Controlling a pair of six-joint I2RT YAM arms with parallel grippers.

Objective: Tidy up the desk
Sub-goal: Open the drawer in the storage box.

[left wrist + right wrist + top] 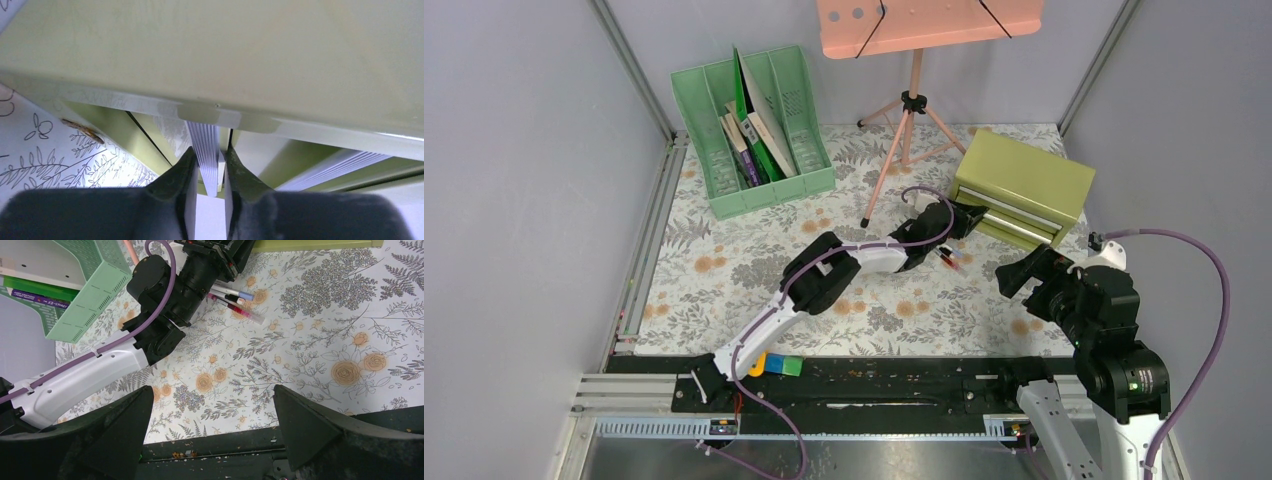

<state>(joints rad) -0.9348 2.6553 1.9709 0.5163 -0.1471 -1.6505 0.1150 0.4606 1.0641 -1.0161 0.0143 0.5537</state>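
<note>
The two fingers (182,175) of the left gripper (210,172) are clenched on the drawer handle (204,145), a thin ribbed silver strip that stands between the pads. The handle belongs to the olive-green drawer box (225,50), whose side fills the upper part of the left wrist view. I cannot tell how far the drawer is out.

Seen from above, the box stands at about 2 o'clock on the desk (724,270), the cloth with ferns and orange flowers that covers the whole working area. Just below the left wrist, at about 6 o'clock from it, some pens (949,258) lie on the cloth. One leg of the pink music stand (914,100) comes down at about 9 o'clock from the gripper. The green file rack (754,130) is well apart, at 11 o'clock.

The right gripper (212,425) hangs over the desk at 4 o'clock with its fingers spread wide, grasping nothing and not touching the box.

I see three risks:
- The strip is narrow, so a pull that is not straight along the drawer could let it slip from the pads.
- Nothing braces the box, so it may slide on the cloth rather than let the drawer move.
- The arm, if it draws back low, could sweep the pens or touch the stand leg.
</note>
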